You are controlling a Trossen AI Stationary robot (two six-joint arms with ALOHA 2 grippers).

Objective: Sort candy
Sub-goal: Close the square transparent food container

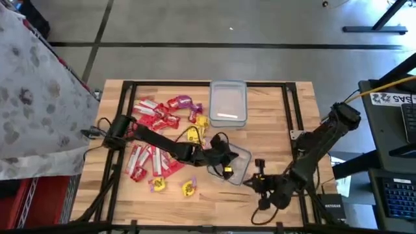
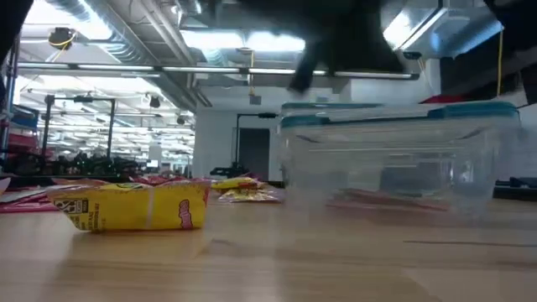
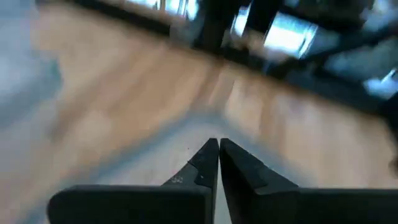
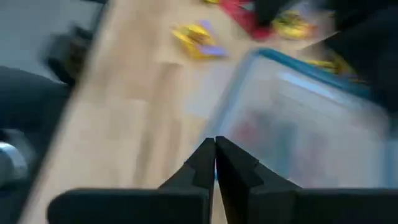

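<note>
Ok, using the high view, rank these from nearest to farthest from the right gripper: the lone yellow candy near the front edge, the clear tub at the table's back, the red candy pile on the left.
Measured from the right gripper:
1. Yellow candy, alone near the front edge, toward the left arm's side.
2. Clear tub, at the back middle.
3. Red candy pile, on the left side.
</note>
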